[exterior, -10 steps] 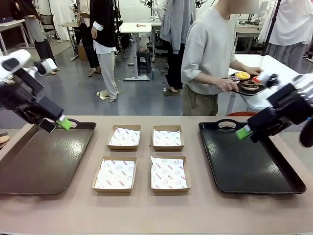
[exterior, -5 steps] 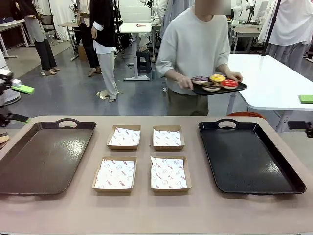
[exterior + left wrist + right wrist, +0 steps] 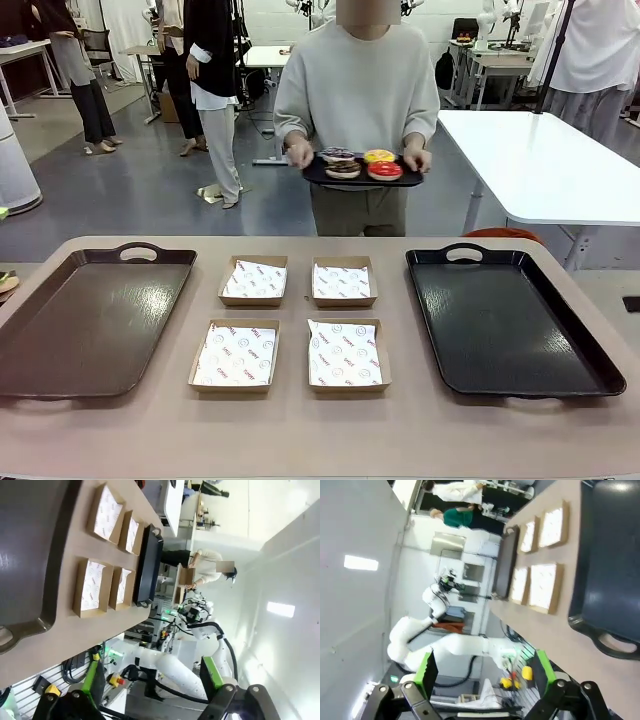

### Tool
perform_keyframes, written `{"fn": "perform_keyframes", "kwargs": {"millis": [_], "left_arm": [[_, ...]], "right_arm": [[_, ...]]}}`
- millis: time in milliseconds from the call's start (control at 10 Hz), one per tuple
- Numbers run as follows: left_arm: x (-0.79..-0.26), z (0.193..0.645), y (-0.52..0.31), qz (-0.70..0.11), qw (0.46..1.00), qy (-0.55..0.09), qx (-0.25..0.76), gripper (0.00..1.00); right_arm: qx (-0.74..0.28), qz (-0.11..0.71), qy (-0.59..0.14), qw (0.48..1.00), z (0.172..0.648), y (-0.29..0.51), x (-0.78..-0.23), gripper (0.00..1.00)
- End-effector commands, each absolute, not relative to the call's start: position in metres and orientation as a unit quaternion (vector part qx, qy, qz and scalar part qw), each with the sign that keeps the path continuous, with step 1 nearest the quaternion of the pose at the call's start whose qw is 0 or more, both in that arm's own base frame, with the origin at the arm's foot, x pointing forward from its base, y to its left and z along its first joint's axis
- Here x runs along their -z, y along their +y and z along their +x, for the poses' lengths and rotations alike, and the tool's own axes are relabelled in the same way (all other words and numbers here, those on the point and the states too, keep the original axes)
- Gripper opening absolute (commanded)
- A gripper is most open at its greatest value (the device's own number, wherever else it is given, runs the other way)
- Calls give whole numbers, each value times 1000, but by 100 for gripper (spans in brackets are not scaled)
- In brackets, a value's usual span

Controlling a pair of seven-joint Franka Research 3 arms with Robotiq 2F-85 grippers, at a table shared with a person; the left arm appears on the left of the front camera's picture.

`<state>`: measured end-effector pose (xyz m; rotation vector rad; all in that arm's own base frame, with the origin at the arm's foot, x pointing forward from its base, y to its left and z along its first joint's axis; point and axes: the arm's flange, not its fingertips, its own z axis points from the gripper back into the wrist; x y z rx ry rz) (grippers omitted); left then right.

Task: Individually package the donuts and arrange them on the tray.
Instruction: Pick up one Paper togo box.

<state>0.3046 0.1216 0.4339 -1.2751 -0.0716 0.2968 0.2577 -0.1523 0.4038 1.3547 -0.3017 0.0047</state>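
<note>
A person stands at the table's far side holding a small black serving tray with both hands. On it lie the donuts: a glossy red one, a yellow one, a dark chocolate one and a sprinkled one. A brown tray lies on the table's left and a black tray on its right. My left gripper is open and holds nothing, raised off to the side of the table. My right gripper is likewise open and holds nothing, away from the table.
Four paper-lined cardboard boxes sit in a square between the trays: two at the back and two at the front. A white table stands behind on the right. Other people stand farther back.
Both arms have swung outward and left the front view. The person has turned and carried the tray of donuts from the right to the middle of the far side.
</note>
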Motion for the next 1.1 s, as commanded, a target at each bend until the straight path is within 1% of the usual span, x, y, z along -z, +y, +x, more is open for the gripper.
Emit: {"fn": "perform_keyframes", "kwargs": {"millis": [0, 200, 300, 400, 500, 1000], "left_arm": [[-411, 299, 135, -608, 781, -22, -142, 100], [-402, 290, 149, -615, 772, -32, -156, 100], [-404, 286, 154, -605, 779, -39, -160, 100], [-409, 284, 162, -590, 792, -77, -134, 100], [-401, 296, 150, -609, 774, -28, -169, 100], [-401, 296, 150, -609, 774, -28, -169, 100]], "right_arm": [[-26, 602, -147, 785, 258, -175, -398, 100], [-13, 598, -163, 785, 248, -189, -395, 100], [-7, 596, -166, 785, 247, -191, -396, 100], [3, 587, -174, 791, 251, -182, -399, 100], [-2, 596, -161, 787, 251, -186, -397, 100], [-2, 596, -161, 787, 251, -186, -397, 100]]}}
